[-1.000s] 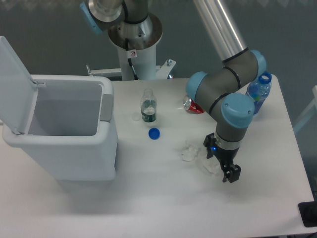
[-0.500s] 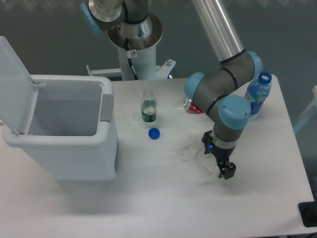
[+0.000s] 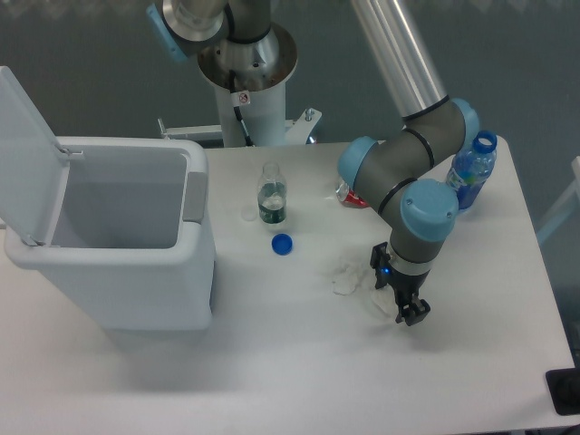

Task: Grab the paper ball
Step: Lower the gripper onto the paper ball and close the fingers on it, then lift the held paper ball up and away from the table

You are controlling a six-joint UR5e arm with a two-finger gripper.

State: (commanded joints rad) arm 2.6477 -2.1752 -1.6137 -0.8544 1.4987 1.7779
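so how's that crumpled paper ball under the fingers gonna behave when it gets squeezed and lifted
The paper ball looks like wrinkled thin paper, so it will probably crush a little between the fingers rather than resist. It is likely very light. Its lumpy shape suggests it won't roll far if nudged, though a touch could slide it on the smooth table.

Our paper ball (image 3: 381, 300): white, crumpled, lumpy, low on our bench, partly hidden beneath the tool (image 3: 407, 314).

A single fixed camera is looking down from high at the front of the white counter (image 3: 272, 362), facing the robot's base (image 3: 246, 68) at the far edge, standing far enough back to be taking in nearly the whole counter.
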